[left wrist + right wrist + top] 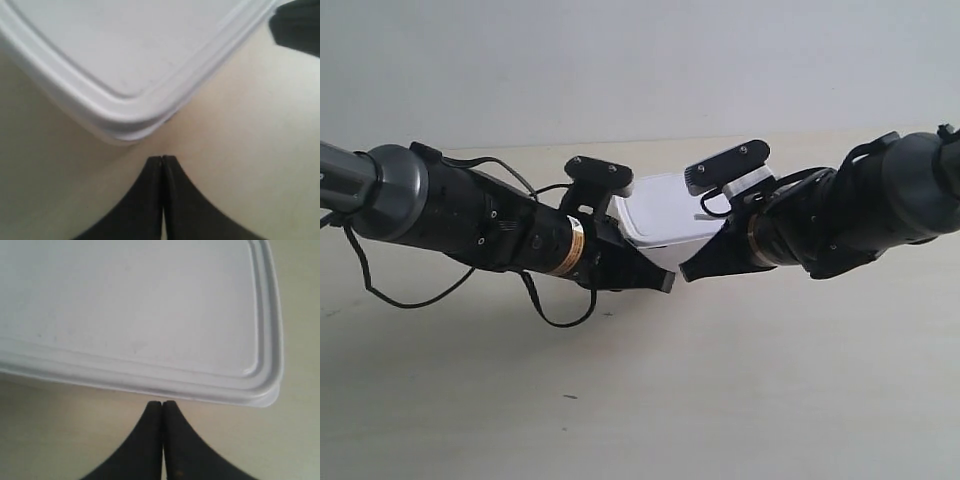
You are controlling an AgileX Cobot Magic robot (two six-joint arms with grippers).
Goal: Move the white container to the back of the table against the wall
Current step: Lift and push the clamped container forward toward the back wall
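Note:
The white container (665, 205) rests on the pale table (640, 400), a short way in front of the plain wall (640, 60). Its lid is on. The two arms meet at its near side. The gripper (668, 283) of the arm at the exterior view's left and the gripper (686, 272) of the arm at the exterior view's right point at each other, tips almost touching. My left gripper (162, 158) is shut and empty, just off a rounded corner of the container (125, 60). My right gripper (162, 403) is shut and empty, right at a long edge of the container (140, 305); I cannot tell if it touches.
A loose black cable (410, 295) hangs under the arm at the exterior view's left. The other gripper's black finger (297, 25) shows past the container in the left wrist view. Bare table lies between the arms and the near edge, with a tiny dark speck (570, 397).

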